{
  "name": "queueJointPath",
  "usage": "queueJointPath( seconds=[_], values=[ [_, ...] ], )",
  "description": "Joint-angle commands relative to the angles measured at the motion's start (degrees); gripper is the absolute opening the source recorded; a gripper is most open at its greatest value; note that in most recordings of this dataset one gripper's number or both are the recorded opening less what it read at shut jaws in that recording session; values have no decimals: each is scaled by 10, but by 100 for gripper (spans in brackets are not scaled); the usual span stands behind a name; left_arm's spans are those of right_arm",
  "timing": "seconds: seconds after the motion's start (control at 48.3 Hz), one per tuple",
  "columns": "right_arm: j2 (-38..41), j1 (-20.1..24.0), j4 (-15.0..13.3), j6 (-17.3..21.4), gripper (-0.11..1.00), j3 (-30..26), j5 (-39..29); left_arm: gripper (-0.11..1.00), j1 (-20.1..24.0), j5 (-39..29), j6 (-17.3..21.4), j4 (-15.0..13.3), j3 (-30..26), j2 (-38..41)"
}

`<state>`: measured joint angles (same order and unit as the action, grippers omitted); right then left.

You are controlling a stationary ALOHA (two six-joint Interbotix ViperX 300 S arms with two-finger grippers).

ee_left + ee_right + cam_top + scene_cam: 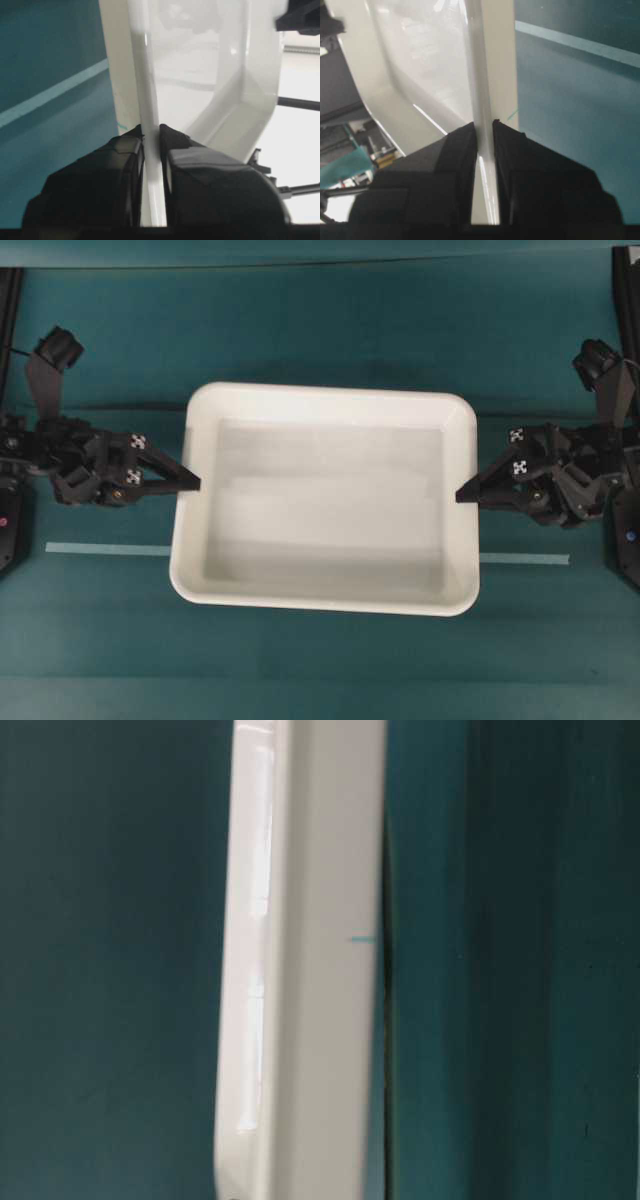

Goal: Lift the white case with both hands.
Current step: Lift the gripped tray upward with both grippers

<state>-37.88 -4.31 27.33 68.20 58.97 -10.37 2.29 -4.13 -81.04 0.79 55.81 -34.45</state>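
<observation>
A dark teal cloth-like table surface (330, 330) fills the overhead view, faintly creased in horizontal bands, with a thin pale-blue strip of tape (105, 549) running across it and passing out of sight beneath the large shallow glossy white plastic case (325, 585) with rounded corners and a rolled rim, which sits mid-frame. The left black wedge-shaped gripper (190, 483) meets the case's left rim and the right black wedge-shaped gripper (466, 495) meets its right rim, each pinching the rim between closely set jaws. The left wrist view shows the left gripper (151, 131) clamped on the thin white lip, teal surface and tape line to one side. The right wrist view shows the right gripper (485, 125) nipping the opposite lip likewise. The table-level view shows only the case's glossy side (320, 1020) against blurred teal. Black frame posts (625, 300) stand at the far edges.
</observation>
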Motion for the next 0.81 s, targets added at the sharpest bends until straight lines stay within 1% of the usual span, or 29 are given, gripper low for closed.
queueJointPath(
  seconds=[0.0, 0.124, 0.186, 0.372, 0.579, 0.786],
  values=[
    [5, -7, -4, -2, 12, -31, 1, 8, -2, -25, 1, 2, -36, -4],
    [-4, -10, -23, -1, 12, -51, -11, 8, -5, -47, 2, 2, -56, -12],
    [-8, -9, -26, 0, 12, -63, -28, 8, -10, -48, 1, 2, -67, -14],
    [-22, -10, -26, 1, 12, -103, -71, 8, -18, -71, 1, 2, -104, -16],
    [-43, -11, -26, 5, 11, -139, -105, 6, -18, -95, 0, 2, -137, -29],
    [-59, -32, -27, 5, 11, -184, -140, 6, -18, -103, -32, 2, -171, -37]
  ],
)
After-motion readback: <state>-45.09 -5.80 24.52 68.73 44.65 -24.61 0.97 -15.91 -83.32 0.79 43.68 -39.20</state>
